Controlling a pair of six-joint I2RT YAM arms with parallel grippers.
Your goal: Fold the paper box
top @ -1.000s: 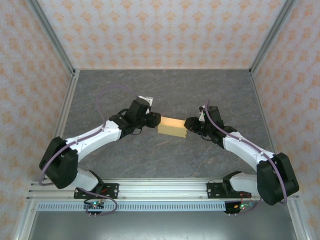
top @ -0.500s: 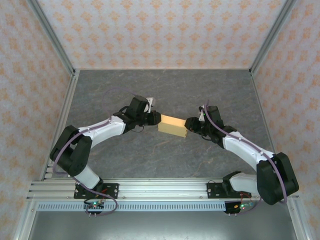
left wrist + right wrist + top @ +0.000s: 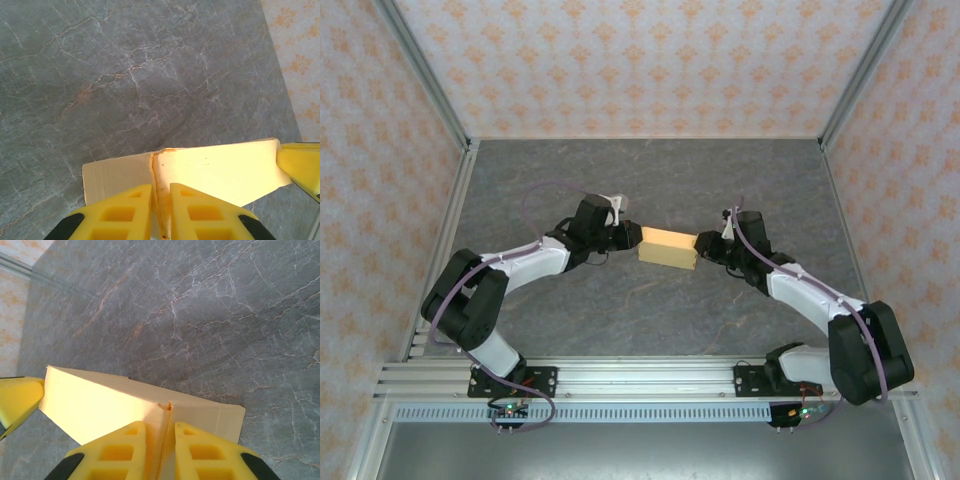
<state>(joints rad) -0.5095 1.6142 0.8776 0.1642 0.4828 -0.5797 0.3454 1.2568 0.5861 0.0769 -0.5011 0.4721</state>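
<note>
Paper box (image 3: 668,247) sits between my two hands, straight ahead of each. Left hand (image 3: 160,192) is clamped on thin card seam at its end. Right hand (image 3: 160,429) is clamped likewise on far end. Cannot tell if box rests on worktop (image 3: 650,320). I judge end flaps being pressed home. Plan: squeeze along crease, ease hands inward together, stay level, no twist, else card buckles.

Left hand (image 3: 160,191) tighter on paper box (image 3: 215,170)
</note>
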